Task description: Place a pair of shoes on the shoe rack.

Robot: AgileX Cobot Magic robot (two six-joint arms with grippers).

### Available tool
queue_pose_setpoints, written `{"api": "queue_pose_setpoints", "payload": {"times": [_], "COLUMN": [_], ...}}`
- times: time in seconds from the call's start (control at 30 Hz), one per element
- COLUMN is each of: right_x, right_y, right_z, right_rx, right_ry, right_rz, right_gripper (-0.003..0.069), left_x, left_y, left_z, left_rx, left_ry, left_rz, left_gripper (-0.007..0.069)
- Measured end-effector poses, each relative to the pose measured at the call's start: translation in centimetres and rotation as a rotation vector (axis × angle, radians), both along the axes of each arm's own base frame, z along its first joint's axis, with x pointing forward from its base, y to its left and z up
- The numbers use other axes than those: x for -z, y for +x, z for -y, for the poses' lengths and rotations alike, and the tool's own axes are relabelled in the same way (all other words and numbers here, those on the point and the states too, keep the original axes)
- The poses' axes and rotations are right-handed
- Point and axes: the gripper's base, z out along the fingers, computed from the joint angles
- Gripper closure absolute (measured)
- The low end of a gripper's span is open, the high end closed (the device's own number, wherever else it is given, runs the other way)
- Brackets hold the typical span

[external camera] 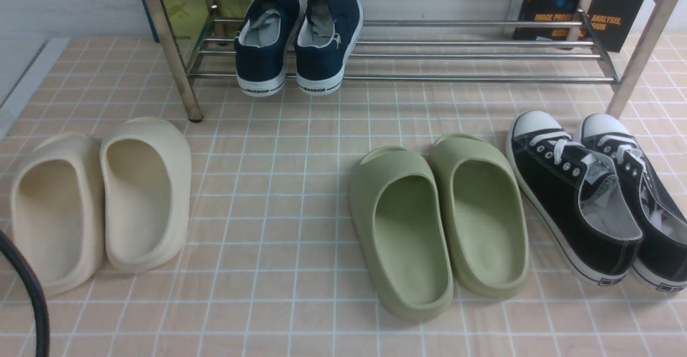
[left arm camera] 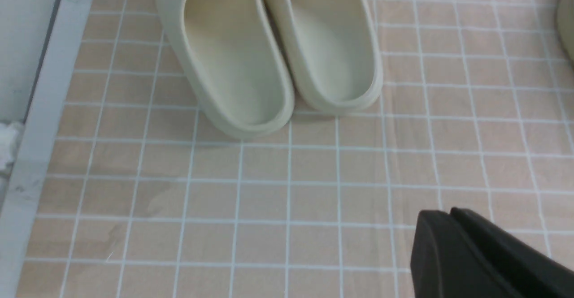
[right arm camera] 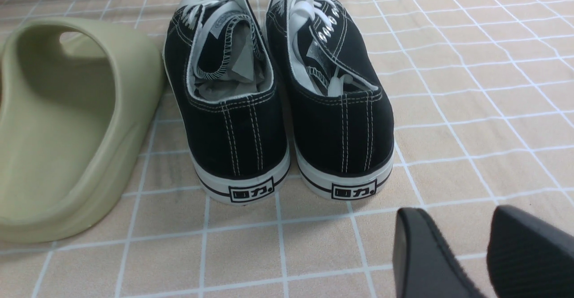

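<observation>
The pair of navy slip-on shoes (external camera: 298, 40) sits on the lower bars of the chrome shoe rack (external camera: 408, 56), toward its left end, heels facing me and overhanging the front bar, the two shoes side by side and touching. Behind the rack, a yellow-green box (external camera: 188, 13) stands at the left and a dark book (external camera: 582, 21) leans at the right.

On the tiled tabletop (external camera: 279, 196) in front of the rack lie three other pairs. The cream foam slides (external camera: 99, 201) are at my left, close to the foot of the rack's left leg. The green foam slides (external camera: 437, 223) lie in the middle, and just beside them on the right are the black lace-up sneakers (external camera: 596, 196), their white toe caps near the rack's right leg. Nothing lies between the slip-ons and the open floor in front of them.

My left gripper (left arm camera: 453, 226) hangs over bare tiles near the heels of the cream slides, its jaws pressed together and empty. My right gripper (right arm camera: 466, 239) hovers behind the sneakers' heels, its jaws apart with tiles showing between them, holding nothing.
</observation>
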Motion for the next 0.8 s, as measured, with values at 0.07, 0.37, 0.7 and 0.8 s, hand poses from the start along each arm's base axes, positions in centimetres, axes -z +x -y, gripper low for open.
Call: {"api": "queue_pose_setpoints", "payload": {"times": [0.07, 0.37, 0.7, 0.8], "right_x": [0.0, 0.0, 0.0, 0.0], "right_y": [0.0, 0.0, 0.0, 0.0], "right_z": [0.0, 0.0, 0.0, 0.0], "right_rx": [0.0, 0.0, 0.0, 0.0], "right_ry": [-0.001, 0.0, -0.001, -0.001], "right_rz": [0.0, 0.0, 0.0, 0.0], "right_gripper": [0.0422, 0.0422, 0.0422, 0.0422], "left_x": [0.1, 1.5, 9.2, 11.5], "left_y": [0.0, -0.2, -1.0, -0.7], "left_z": [-0.2, -0.7, -0.4, -0.2], "left_rx": [-0.015, -0.023, -0.04, -0.072], "left_ry": [0.024, 0.051, -0.019, -0.047], "left_rz": [-0.008, 0.077, 0.556, 0.627], "left_gripper": [0.0585, 0.0603, 0.0606, 0.0606]}}
